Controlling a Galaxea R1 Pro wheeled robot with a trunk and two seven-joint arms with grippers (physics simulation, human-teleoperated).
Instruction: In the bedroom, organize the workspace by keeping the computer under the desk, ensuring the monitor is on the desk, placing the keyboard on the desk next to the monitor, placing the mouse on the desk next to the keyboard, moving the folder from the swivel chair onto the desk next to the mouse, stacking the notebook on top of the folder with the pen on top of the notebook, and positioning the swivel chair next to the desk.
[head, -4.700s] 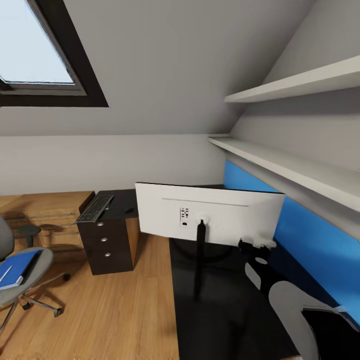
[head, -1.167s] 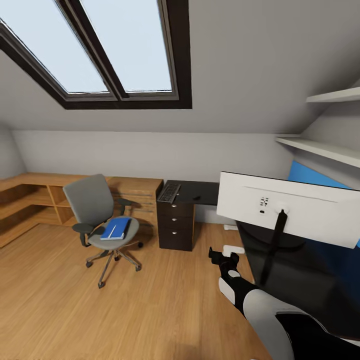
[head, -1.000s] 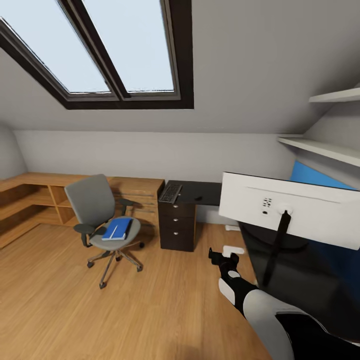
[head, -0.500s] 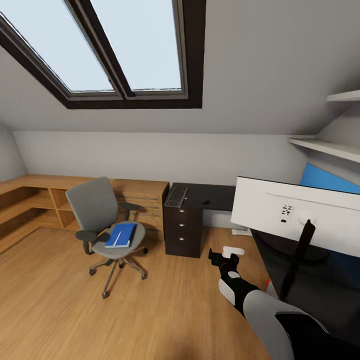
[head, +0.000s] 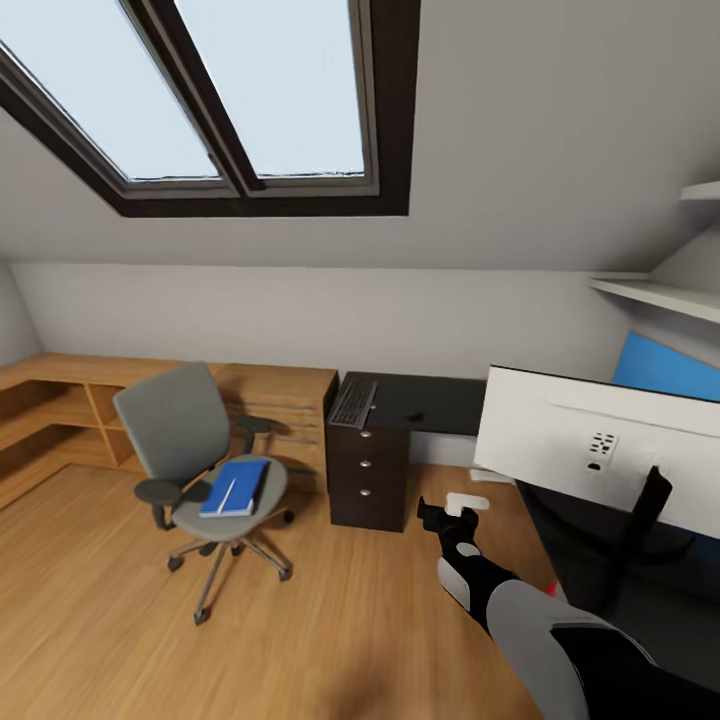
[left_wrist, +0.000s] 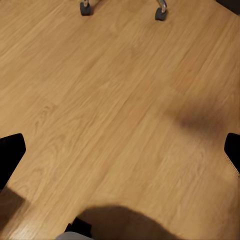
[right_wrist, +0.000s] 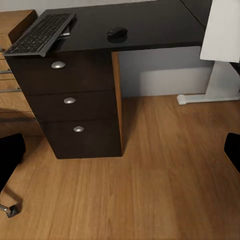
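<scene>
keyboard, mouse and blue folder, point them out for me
keyboard (right_wrist: 41, 32): right wrist view, middle of its key rows.
mouse (right_wrist: 117, 33): right wrist view, top of its rounded back.
folder (head: 236, 488): head view, middle of its blue cover, on the chair seat.

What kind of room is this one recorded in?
Probably an attic home office or study: skylights in a sloped ceiling, a black desk with a monitor and keyboard, and a swivel chair.
</scene>
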